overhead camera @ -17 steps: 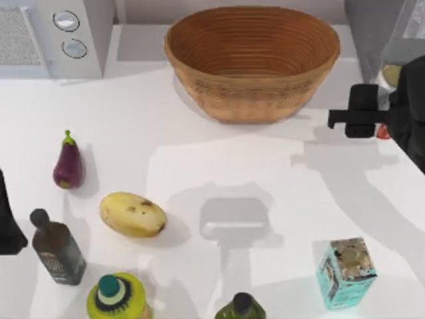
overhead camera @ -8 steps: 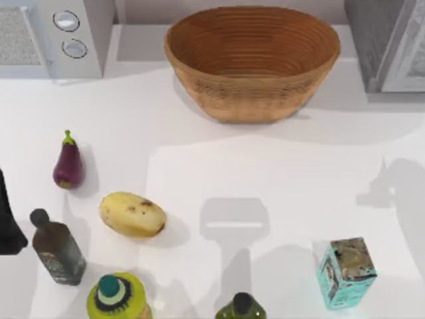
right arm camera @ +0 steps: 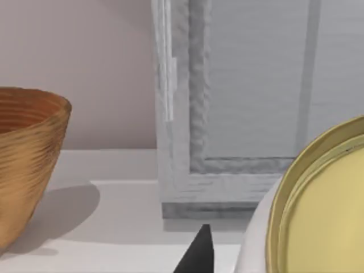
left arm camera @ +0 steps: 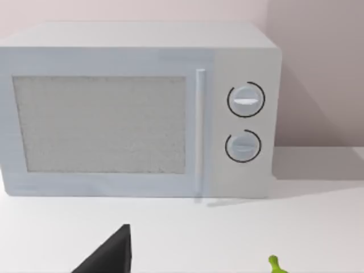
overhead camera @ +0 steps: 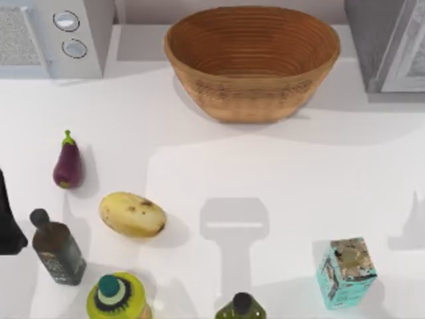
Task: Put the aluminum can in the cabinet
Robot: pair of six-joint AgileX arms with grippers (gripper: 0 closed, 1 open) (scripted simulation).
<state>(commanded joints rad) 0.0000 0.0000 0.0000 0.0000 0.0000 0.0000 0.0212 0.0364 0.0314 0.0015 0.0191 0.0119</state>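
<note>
Here the right gripper point(right arm camera: 230, 259) is closed on the aluminum can point(right arm camera: 327, 210): in the right wrist view its dull gold top sits close under the camera, with one dark fingertip point(right arm camera: 198, 253) just beside the white wall of the can. Directly beyond stands the cabinet point(right arm camera: 250, 85), its pale grey framed door facing the can, and the woven basket point(right arm camera: 23, 153) rests on the white table point(right arm camera: 114, 227) to one side of it. The left arm point(overhead camera: 8, 219) is parked at the table's left edge, near the eggplant point(overhead camera: 68, 165) and the dark bottle point(overhead camera: 58, 249).
</note>
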